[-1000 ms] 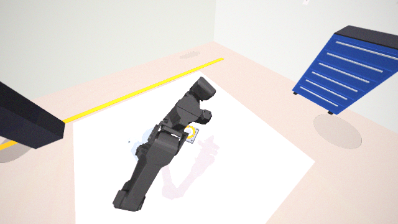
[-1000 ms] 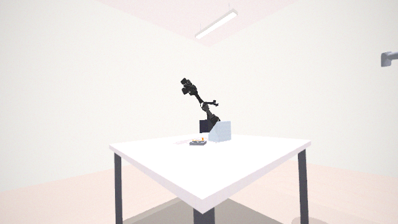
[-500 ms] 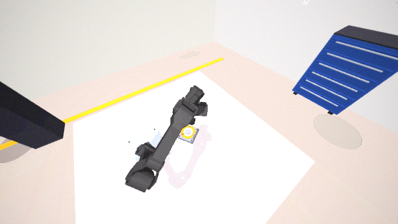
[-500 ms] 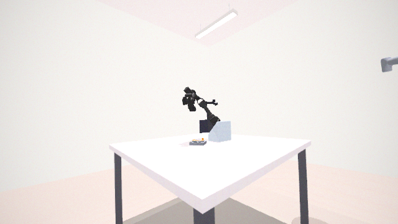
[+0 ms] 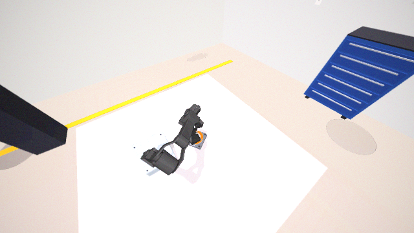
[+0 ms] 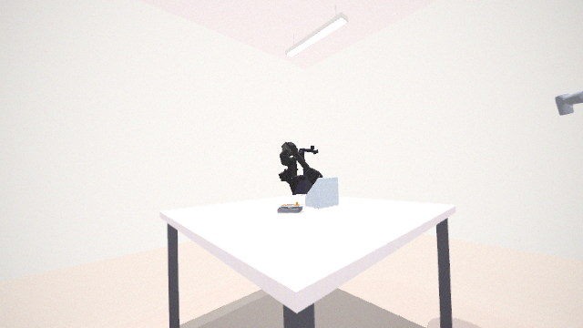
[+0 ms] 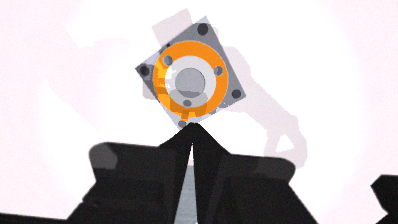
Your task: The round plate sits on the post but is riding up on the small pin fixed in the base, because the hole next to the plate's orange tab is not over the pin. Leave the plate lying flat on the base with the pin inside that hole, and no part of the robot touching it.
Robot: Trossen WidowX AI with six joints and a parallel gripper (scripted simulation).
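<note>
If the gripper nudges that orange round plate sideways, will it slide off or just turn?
The plate would probably turn rather than slide off, since the post fills its central hole. It looks stiff and flat. The shut gripper could likely push its tab.

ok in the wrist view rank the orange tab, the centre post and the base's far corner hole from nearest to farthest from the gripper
Measured from the shut gripper tips:
1. Orange tab, at the plate's near edge just above the tips.
2. Centre post, in the middle of the round plate.
3. Far corner hole, at the top corner of the grey base.
</note>
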